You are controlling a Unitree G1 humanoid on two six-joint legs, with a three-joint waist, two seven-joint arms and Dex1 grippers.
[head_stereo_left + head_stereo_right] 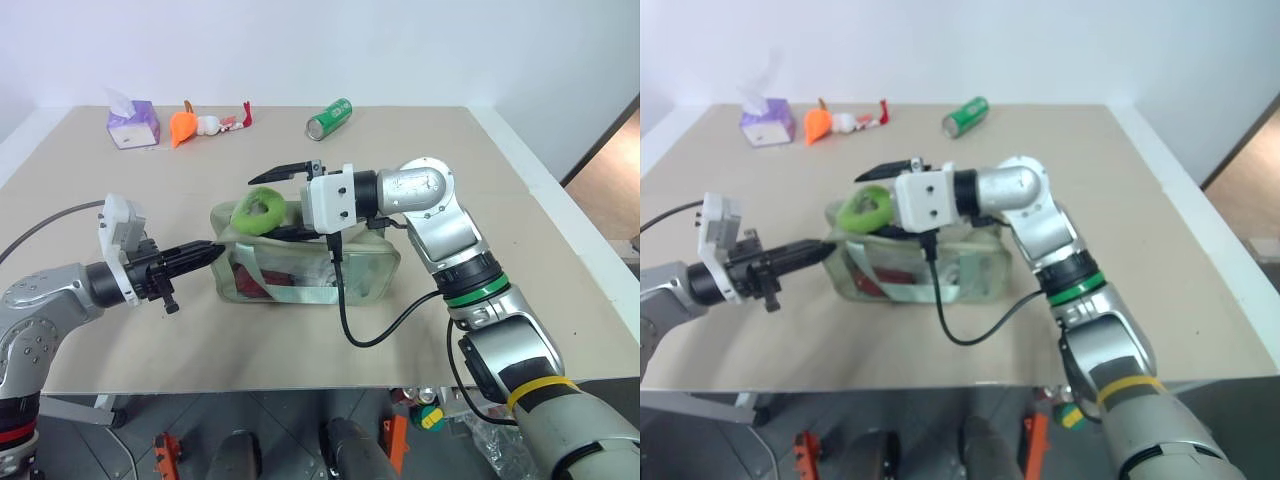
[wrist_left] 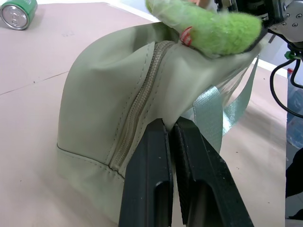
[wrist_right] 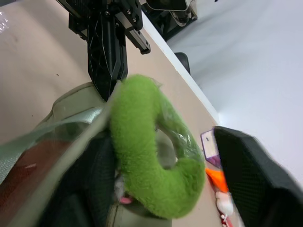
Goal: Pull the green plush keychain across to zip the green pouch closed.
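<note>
Two pincers are at work on the green pouch [image 1: 305,265], which sits near the middle of the counter [image 1: 500,250], slightly toward my left. My left pincer [image 1: 212,252] has its fingers pressed together on a fold of fabric at the pouch's end, beside the zipper. My right pincer [image 1: 283,200] reaches in from the other side with its fingers apart around the green plush keychain [image 1: 258,210], one above it, one below; I cannot tell whether either touches it. The keychain rests on top of the pouch at its left end. I judge it light, soft and squashy, so I would take it across its thick fuzzy body, close to the zipper pull. The pouch looks floppy and should buckle under a pull unless its end is pinned. The counter is flat, matte beige, with white walls behind. Well back lie a purple tissue box [image 1: 133,124], an orange toy [image 1: 184,126] and a green can [image 1: 330,118].
</note>
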